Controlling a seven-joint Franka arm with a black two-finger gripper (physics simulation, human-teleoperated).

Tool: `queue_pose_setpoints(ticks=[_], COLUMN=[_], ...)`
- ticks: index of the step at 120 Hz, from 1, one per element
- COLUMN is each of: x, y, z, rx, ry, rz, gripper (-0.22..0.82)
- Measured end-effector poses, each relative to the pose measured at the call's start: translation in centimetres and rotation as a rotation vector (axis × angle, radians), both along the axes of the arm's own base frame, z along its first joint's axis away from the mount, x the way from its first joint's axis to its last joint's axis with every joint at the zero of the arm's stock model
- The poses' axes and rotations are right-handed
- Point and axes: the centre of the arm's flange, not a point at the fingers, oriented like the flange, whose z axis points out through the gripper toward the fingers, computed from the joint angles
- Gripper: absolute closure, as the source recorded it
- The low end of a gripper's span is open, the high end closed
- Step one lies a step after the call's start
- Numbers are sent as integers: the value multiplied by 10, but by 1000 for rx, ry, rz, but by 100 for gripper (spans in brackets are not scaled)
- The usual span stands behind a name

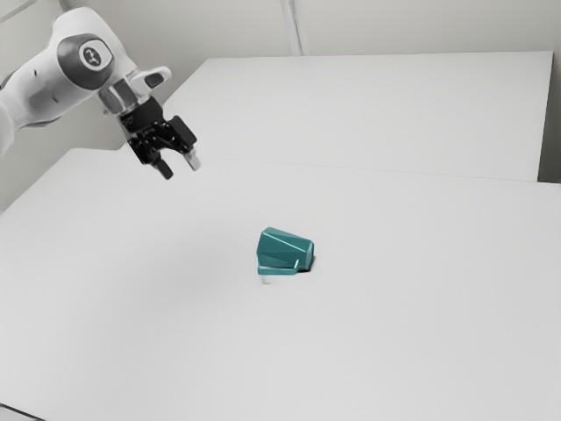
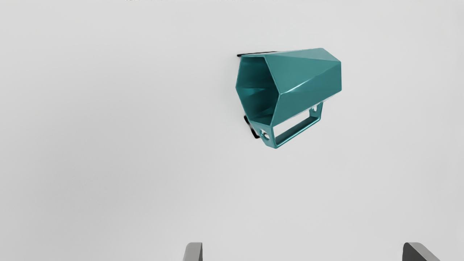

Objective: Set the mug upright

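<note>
Exterior view: teal faceted mug (image 1: 285, 249) lies on side on white table (image 1: 394, 342), handle (image 1: 278, 271) nearward. Black two-finger gripper (image 1: 181, 167), high at exterior view's left, gapes empty. Judged left: whole righting, then release.

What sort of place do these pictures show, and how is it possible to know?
Probably a robot test space, here as a simulation. A robot arm with an open gripper reaches in over a wide, plain white table, where a teal mug lies on its side.
</note>
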Motion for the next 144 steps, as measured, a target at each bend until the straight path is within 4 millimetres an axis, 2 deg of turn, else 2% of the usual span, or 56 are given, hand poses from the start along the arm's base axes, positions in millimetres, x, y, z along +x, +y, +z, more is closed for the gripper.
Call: queue_pose_setpoints(ticks=[13,35,59,77,100,135,140,144], x=[-1,0,17,22,24,17,17,17], y=[0,-7,-10,-27,-49,-71,-74,-75], z=[-34,-92,-162,-196,-227,-238,-238,-237], rx=[-152,-301,-385,-413,-458,-567,-581,-589], ry=[-24,-69,-93,-97,-97,-115,-118,-122], rz=[39,85,101,51,2,-23,-27,-31], gripper=[0,0,0,0,0,0,3,11])
